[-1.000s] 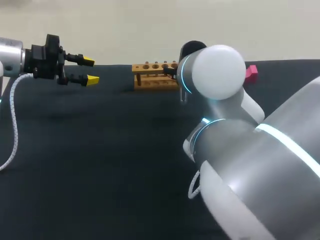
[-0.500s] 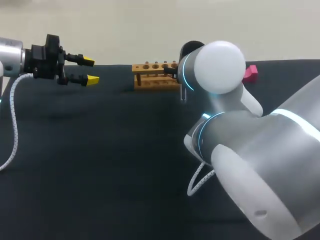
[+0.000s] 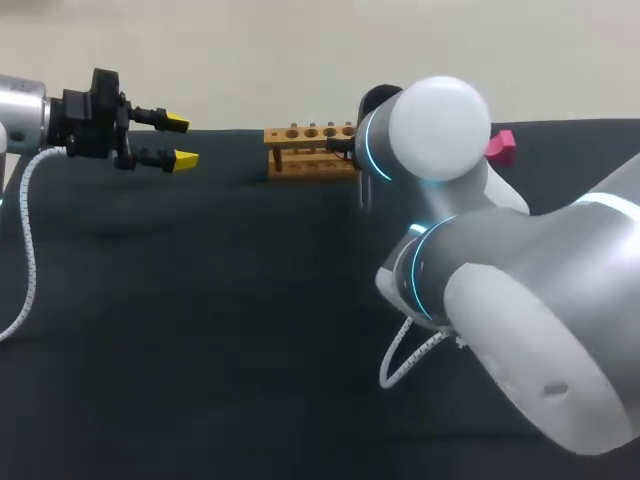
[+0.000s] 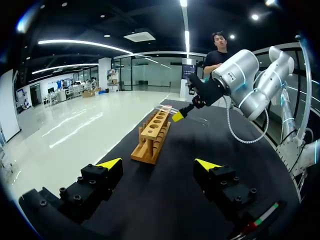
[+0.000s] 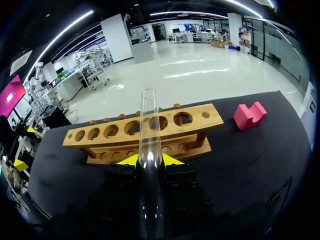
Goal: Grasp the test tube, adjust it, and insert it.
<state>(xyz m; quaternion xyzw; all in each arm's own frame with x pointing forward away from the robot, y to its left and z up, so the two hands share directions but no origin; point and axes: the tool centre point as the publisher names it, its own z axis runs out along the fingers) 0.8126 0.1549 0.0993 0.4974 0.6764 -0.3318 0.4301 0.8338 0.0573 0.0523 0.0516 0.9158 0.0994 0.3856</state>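
- My right arm (image 3: 520, 300) fills the near right side of the head view, over the dark table (image 3: 200, 300).
- The right gripper (image 5: 150, 160) is closed on the tube (image 5: 148, 125). Its two yellow tips press the glass from both sides.
- The tube lies along the fingers, with its open mouth toward the rack (image 5: 192, 126). It is not in any hole. I cannot tell if it touches the wood.
- The rack stands across, just ahead of this gripper, with a row of holes on top.
- A pink block (image 5: 248, 115) lies on the table beside the rack's end, apart from it.
- My left gripper (image 3: 181, 140) hangs over the far left side, well apart from the rack. Its fingers are spread wide with nothing between them.
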